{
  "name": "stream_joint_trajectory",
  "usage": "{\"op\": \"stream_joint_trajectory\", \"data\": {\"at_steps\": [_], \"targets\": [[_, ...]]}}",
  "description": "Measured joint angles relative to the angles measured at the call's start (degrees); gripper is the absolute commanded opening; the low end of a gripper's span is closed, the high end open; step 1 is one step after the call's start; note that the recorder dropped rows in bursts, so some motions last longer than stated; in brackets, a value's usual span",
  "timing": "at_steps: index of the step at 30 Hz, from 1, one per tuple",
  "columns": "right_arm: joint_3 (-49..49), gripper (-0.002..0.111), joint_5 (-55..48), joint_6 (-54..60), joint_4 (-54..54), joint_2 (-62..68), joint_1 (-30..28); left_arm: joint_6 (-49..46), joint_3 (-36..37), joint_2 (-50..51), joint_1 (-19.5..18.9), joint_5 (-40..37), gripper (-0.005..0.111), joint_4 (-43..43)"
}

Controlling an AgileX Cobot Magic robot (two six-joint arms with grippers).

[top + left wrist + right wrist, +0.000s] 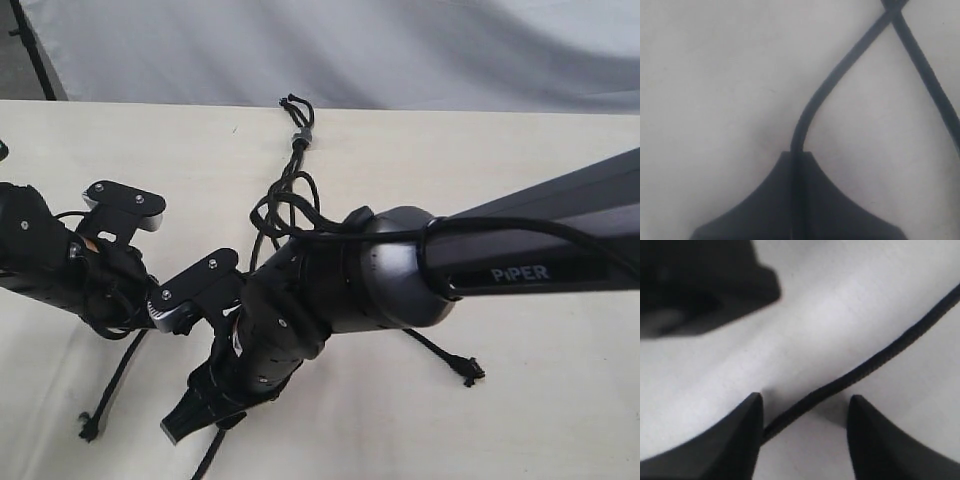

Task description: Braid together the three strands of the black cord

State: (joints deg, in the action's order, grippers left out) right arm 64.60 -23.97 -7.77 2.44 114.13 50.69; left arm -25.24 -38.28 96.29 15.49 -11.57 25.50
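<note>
Two grippers down over the black cord on the pale table.
Left gripper clenched on one strand, crossing a second strand further out. Right gripper parted, jaws astride another strand, not pinching it. Grey band at the far table edge; knotted ends spread nearer.

A thin matte black cord of three strands, bound by a small grey band, lies on a pale cream table. Both robot arms are black; the right arm has white lettering.
</note>
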Motion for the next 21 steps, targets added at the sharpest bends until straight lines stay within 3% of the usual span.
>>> {"op": "stream_joint_trajectory", "data": {"at_steps": [3,4,13,21], "targets": [[1.2,0.001,-4.3,0.1,-2.4,0.0,0.0,0.0,0.0,0.0,0.0,-0.1,0.0,0.0],[1.5,0.0,-5.7,0.1,-3.3,0.0,0.0,0.0,0.0,0.0,0.0,-0.2,0.0,0.0],[3.9,-0.001,-16.9,0.0,-15.6,-4.6,-0.8,0.0,0.1,0.0,0.0,-0.7,0.0,0.0],[4.0,-0.001,-21.1,-0.3,-25.5,-10.0,-10.9,-0.1,0.1,0.0,0.0,-0.9,0.0,0.0]]}}
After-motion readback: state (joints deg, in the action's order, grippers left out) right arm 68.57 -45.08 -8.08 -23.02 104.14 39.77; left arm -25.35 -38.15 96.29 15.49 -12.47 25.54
